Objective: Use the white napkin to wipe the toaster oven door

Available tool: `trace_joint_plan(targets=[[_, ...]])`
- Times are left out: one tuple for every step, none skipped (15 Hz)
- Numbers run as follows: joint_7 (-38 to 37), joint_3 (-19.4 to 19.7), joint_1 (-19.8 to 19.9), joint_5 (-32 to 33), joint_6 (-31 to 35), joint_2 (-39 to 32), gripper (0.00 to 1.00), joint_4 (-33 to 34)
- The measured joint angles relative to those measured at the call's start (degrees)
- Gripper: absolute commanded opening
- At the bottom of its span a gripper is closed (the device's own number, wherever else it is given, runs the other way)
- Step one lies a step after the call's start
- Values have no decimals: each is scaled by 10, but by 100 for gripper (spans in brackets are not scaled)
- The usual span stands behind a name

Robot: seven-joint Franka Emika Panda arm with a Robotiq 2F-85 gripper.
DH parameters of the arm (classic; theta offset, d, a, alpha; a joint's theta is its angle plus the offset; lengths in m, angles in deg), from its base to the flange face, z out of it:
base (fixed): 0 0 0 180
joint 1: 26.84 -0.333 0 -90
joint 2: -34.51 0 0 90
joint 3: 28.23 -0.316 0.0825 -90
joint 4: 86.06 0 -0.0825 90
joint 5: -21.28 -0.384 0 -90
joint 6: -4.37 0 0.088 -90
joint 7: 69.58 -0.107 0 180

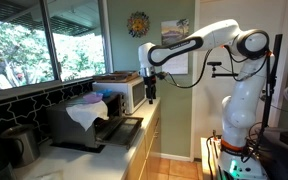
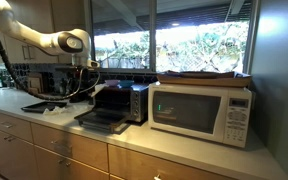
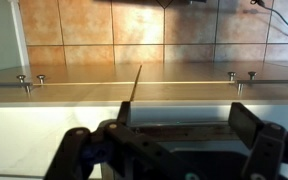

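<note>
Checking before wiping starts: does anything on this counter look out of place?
The white napkin is draped over the top of the toaster oven, hanging down its side, an odd resting place for cloth. The oven door lies folded down open. Nothing looks spilled or damaged.

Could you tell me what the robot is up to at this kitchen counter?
The arm's gripper hangs in the air above the toaster oven's open door, jaws apart and empty in the wrist view. The white napkin lies draped on the toaster oven, whose door is folded down. Gripper and napkin are apart, so no wiping is under way.
</note>
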Motion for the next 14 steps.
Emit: trace_joint_plan(targets=[[-7,-1,0,-1,2,0,100,0],[-22,-4,-1,-4,10,-1,100,2],[-42,-12,-4,-8,24,-4,100,4],[-67,-24,-10,-14,43,-7,100,6],[-98,-41,-20,-19,65,-10,100,8],[-131,-62,-32,-20,88,-14,100,12],[-171,-85,-43,-18,123,-19,100,16],[-214,-110,-53,-9,162,-25,100,22],[-256,-134,-60,9,196,-34,100,34],[-293,-154,-63,40,222,-45,100,50],[-326,-169,-63,80,242,-59,100,68],[-353,-176,-62,126,255,-74,100,85],[-361,-177,-63,135,257,-84,100,94],[-360,-175,-63,134,257,-86,100,95]])
